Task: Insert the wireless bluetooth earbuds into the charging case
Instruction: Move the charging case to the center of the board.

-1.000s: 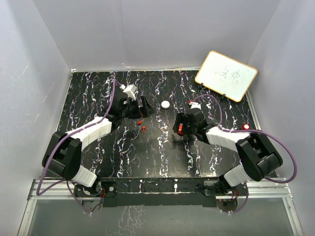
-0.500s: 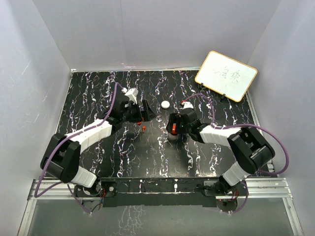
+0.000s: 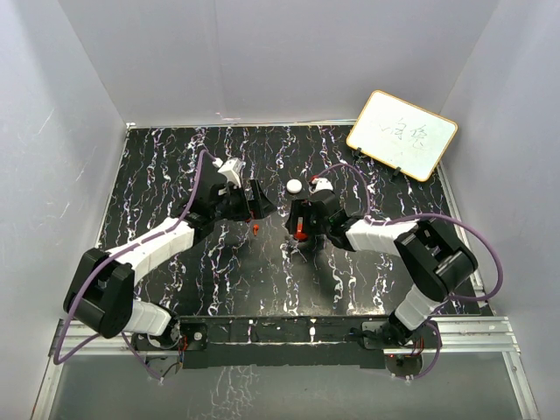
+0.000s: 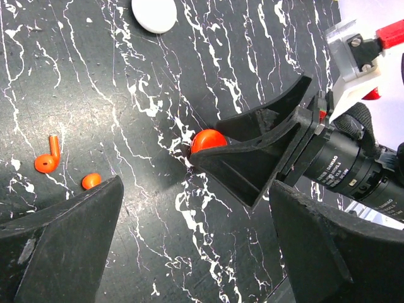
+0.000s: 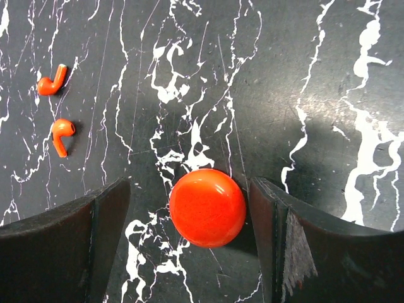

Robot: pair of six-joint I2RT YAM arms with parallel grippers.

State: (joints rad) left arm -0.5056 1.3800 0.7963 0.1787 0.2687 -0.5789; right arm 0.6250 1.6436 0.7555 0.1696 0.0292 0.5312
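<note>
Two tiny red earbuds lie side by side on the black marbled table, in the right wrist view (image 5: 50,82) (image 5: 60,134), the left wrist view (image 4: 48,158) (image 4: 91,181) and the top view (image 3: 255,227). The round red charging case (image 5: 207,207) lies shut on the table between the fingers of my right gripper (image 5: 189,233), against the right-hand finger. That gripper is open and pushes the case left. In the left wrist view the case (image 4: 207,140) peeps out behind a right-gripper finger. My left gripper (image 4: 196,252) is open and empty, just right of the earbuds. No white earbud shows.
A white round disc (image 3: 294,185) lies just beyond both grippers; it also shows in the left wrist view (image 4: 154,12). A framed whiteboard (image 3: 402,133) leans at the back right. The two grippers (image 3: 265,206) (image 3: 297,226) are close together at mid-table.
My right gripper has moved left toward the middle of the table and now straddles the red case. My left gripper has moved a little back toward me.
</note>
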